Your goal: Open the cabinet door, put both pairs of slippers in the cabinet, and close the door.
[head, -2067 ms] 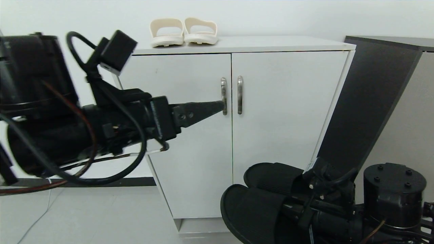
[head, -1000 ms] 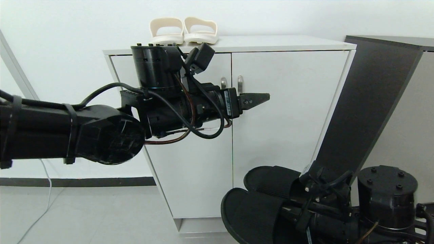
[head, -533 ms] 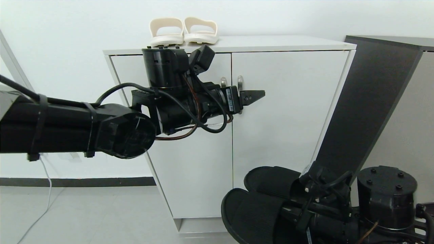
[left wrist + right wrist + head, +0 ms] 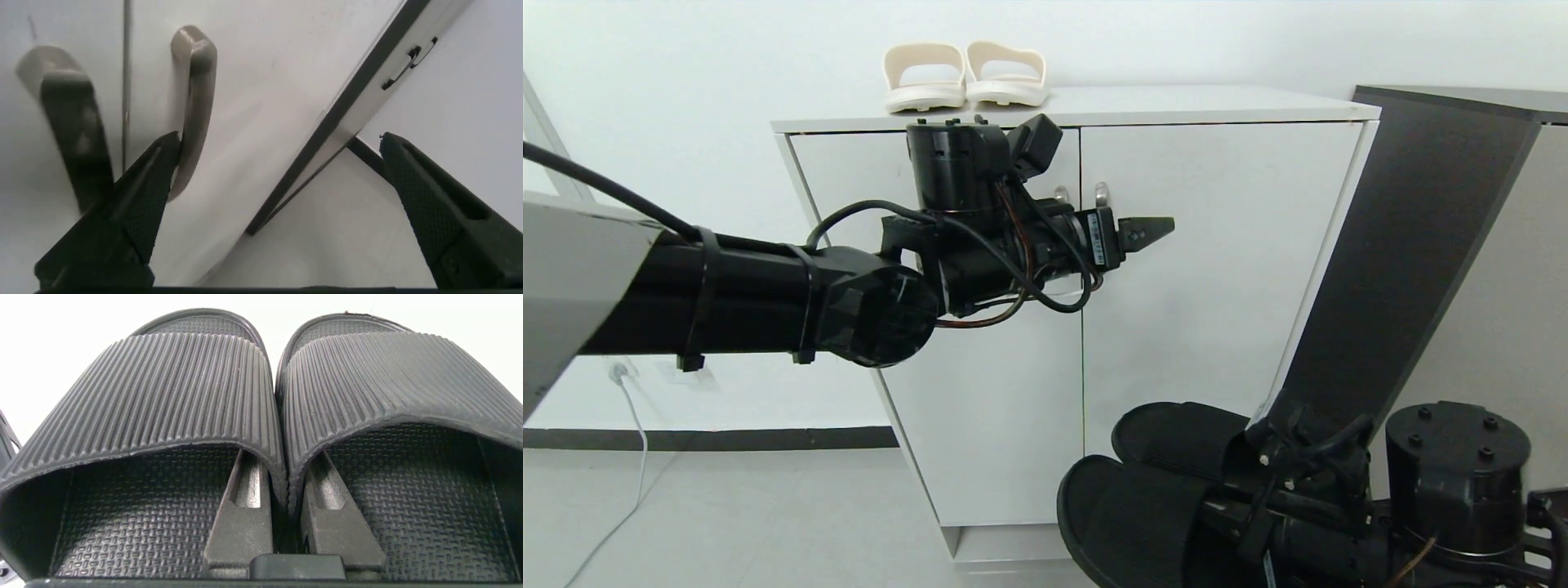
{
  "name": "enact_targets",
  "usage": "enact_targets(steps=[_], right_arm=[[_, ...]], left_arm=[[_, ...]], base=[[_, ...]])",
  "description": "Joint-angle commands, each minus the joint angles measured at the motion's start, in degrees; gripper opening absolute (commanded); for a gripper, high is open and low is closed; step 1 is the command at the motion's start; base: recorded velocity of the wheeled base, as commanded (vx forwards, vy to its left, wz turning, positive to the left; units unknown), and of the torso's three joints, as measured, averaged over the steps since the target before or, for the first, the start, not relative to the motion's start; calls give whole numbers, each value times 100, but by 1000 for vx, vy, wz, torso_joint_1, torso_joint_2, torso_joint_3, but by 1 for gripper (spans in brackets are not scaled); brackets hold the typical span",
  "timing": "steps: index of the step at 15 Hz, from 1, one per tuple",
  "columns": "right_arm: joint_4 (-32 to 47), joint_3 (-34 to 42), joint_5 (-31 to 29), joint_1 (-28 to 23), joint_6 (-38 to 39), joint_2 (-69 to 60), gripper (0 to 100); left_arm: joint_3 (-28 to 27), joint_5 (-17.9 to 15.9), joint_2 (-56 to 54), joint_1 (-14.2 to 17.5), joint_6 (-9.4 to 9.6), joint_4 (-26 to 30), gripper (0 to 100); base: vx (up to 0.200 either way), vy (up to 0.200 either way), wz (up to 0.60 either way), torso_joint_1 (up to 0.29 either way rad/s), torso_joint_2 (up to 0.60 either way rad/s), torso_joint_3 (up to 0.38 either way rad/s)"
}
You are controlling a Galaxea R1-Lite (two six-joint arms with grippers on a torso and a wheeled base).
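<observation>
Left tool (image 4: 279,140) spread at centre frame; upright right-door handle (image 4: 196,98) lies just beside one finger (image 4: 151,192), off-centre in the gap; right tool (image 4: 282,469) pinches black slippers (image 4: 1168,482) at lower right.

Dark panel (image 4: 1405,245) at right, white cable (image 4: 643,465) trailing to grey floor (image 4: 752,523), black skirting (image 4: 727,438)

Beside the left gripper (image 4: 278,145), whose fingers (image 4: 139,212) are looking matt black, a brushed metal handle (image 4: 194,106) is gleaming dully on the smooth, matt white cabinet door (image 4: 1201,269); the right gripper (image 4: 283,469) is pinching rubbery black slippers (image 4: 188,400) with ribbed straps and pebbled footbeds
</observation>
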Motion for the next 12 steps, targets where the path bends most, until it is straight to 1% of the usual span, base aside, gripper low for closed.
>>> enact_targets(steps=[1, 2, 6, 7, 8, 10, 12], right_arm=[[-3, 1, -7, 2, -2, -12, 0], [-3, 1, 2, 2, -2, -4, 0], [-3, 80, 11, 2, -11, -30, 0], [-3, 89, 19, 10, -2, -56, 0], [-3, 133, 98, 10, -2, -74, 0], [-12, 300, 591, 10, -11, -232, 0], [-3, 432, 986, 10, -29, -390, 0]], left_arm=[[-63, 8, 72, 1, -6, 0, 100], [-63, -1, 80, 1, -15, 0, 0], [16, 8, 54, -7, -15, -27, 0], [165, 17, -34, -51, -6, -53, 0], [429, 17, -210, -139, -6, -150, 0], [912, 17, -491, -306, -6, -431, 0], [1255, 17, -728, -456, -6, -563, 0]], base=[[0, 0, 0, 0, 0, 0], [0, 0, 0, 0, 0, 0], [0, 0, 0, 0, 0, 0], [0, 0, 0, 0, 0, 0], [0, 0, 0, 0, 0, 0], [0, 0, 0, 0, 0, 0], [0, 0, 0, 0, 0, 0]])
